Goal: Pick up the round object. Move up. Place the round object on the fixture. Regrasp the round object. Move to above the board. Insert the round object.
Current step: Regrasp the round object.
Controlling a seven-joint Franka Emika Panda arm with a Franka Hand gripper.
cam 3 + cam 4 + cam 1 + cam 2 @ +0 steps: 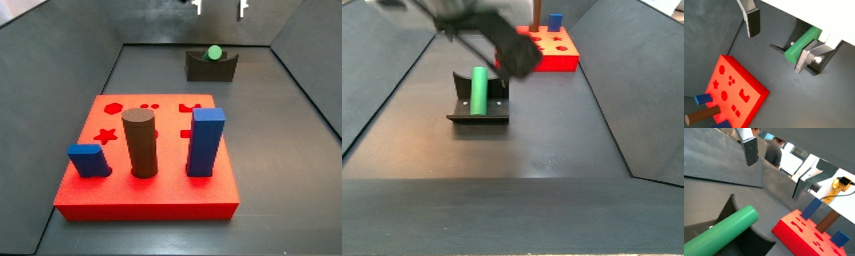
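Below open, empty gripper (781,41): green cylinder (478,89) on fixture (478,112).

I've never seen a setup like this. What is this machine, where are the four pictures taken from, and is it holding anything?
It is a single robot arm ending in a two-finger gripper. Two cameras ride on its wrist, so both wrist views show the flat silver fingers. Two more cameras stand beside the dark floor. The green round cylinder lies on the fixture, a dark bracket belonging to the rig. Farther off sits a red board with shaped holes; a brown cylinder and two blue blocks already stand in it. The gripper hangs open above the green cylinder and holds nothing.
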